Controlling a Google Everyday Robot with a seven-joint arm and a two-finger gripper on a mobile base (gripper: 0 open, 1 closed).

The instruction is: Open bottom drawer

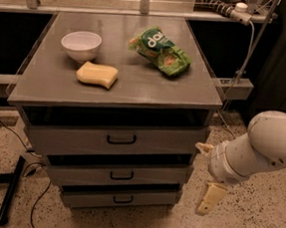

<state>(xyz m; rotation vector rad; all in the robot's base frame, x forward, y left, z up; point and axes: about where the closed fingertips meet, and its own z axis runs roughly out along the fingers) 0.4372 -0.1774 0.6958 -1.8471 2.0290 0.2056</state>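
The grey cabinet has three drawer fronts. The bottom drawer [95, 198] is the narrowest and lowest, with a small black bar handle [123, 199], and it sits pushed in. The middle drawer [90, 174] and the top drawer [70, 139] are also pushed in. My gripper [206, 174] hangs to the right of the cabinet, level with the middle and bottom drawers and apart from them. Its cream fingers [210, 199] are spread, with nothing between them. The white arm [270, 142] reaches in from the right edge.
On the cabinet top [135, 88] lie a white bowl [81, 45], a yellow sponge [97, 75] and a green snack bag [161, 51]. A black stand leg [10, 189] and cables lie on the speckled floor at the left. A dark counter [269, 47] stands behind at the right.
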